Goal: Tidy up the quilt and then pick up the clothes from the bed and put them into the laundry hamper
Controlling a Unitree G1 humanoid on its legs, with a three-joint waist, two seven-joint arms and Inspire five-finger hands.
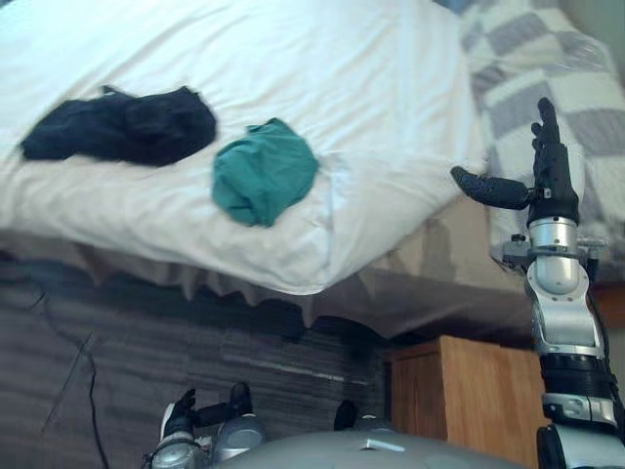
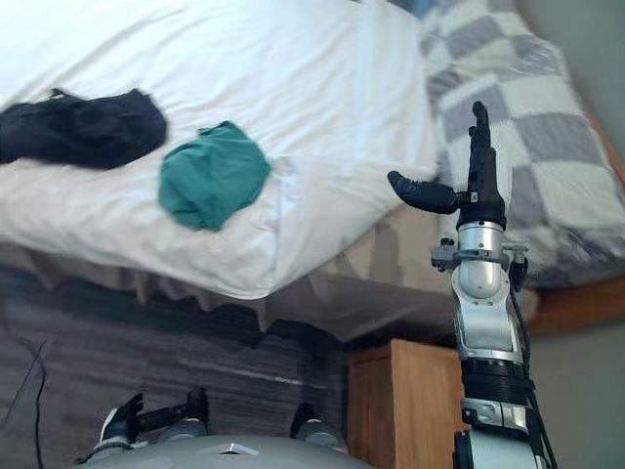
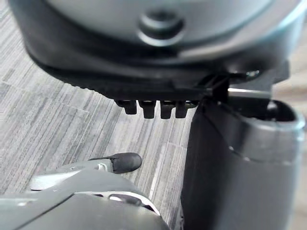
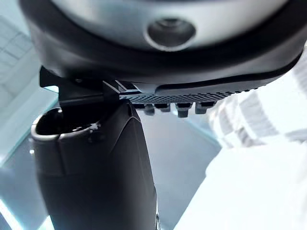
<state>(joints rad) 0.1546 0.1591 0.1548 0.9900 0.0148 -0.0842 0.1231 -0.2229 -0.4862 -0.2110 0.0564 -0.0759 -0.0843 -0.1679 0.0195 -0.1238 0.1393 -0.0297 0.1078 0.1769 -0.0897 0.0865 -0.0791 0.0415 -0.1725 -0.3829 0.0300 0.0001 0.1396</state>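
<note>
Down near the grey floor (image 1: 117, 322) the left hand (image 1: 184, 408) hangs with fingers loose and empty, a wooden cabinet (image 1: 459, 391) off to its right. Higher up, the right hand (image 1: 549, 166) stands raised before the checked quilt (image 1: 547, 59), fingers straight and pointing away from the camera, thumb spread wide, holding nothing. On the bed (image 1: 430, 264), 2 garments lie just apart on the white cover (image 1: 322, 59): a black one (image 1: 122, 127), long axis running left to right, and a bunched green one (image 1: 264, 174) (closer to the near edge).
</note>
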